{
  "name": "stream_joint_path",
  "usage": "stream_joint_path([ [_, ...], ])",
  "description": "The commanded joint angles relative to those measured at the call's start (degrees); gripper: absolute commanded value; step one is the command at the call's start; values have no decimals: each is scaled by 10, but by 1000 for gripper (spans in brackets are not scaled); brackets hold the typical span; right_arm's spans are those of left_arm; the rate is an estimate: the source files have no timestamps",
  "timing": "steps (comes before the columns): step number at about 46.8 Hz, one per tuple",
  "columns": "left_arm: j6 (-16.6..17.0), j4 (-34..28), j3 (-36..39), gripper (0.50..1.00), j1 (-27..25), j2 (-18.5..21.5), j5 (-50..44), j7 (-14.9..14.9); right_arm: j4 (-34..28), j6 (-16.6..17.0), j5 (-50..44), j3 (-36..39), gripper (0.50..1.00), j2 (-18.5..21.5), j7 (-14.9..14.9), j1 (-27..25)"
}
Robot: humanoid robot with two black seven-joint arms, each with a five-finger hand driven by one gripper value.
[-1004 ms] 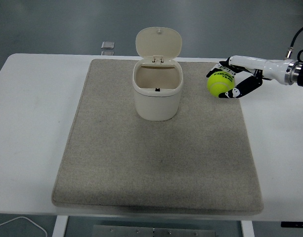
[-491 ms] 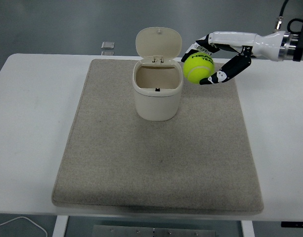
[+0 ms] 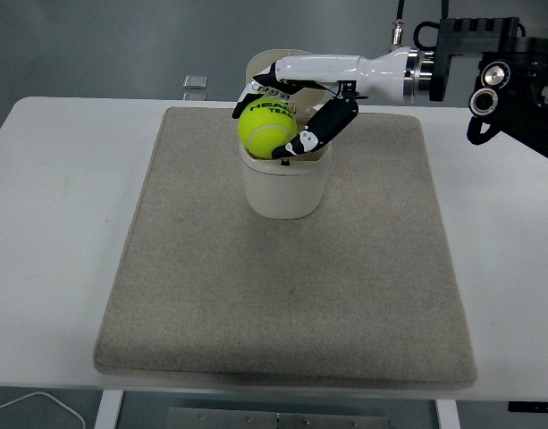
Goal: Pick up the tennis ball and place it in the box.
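A white table [image 3: 59,223] is seen, most of it covered by a grey mat [image 3: 282,295] whose long axis runs from the near edge to the far edge. At the mat's far middle a cream box [image 3: 284,189] is stood upright, its opening turned upward and its hinged lid raised behind, largely hidden by the arm. The right hand [image 3: 287,112] is reached in from the right over the box, and its fingers [image 3: 320,125] are curled round the tennis ball [image 3: 266,125], which is held just above the box's opening, over its left part. The ball's black print is faced toward the camera. A small silvery object [image 3: 195,82] is seen lying beyond the table's far edge, well apart from the box.
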Motion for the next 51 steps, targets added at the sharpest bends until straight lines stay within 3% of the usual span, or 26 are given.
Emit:
stream_joint_path([
  [1,0,0,0,996,0,0,0,0,-3,-3,-4,-1,500,1,-11,2],
  [28,0,0,0,996,0,0,0,0,-6,-34,-26,-29,539,-2,-52,17],
  [51,0,0,0,996,0,0,0,0,-13,-54,-37,-49,690,-3,-61,19],
])
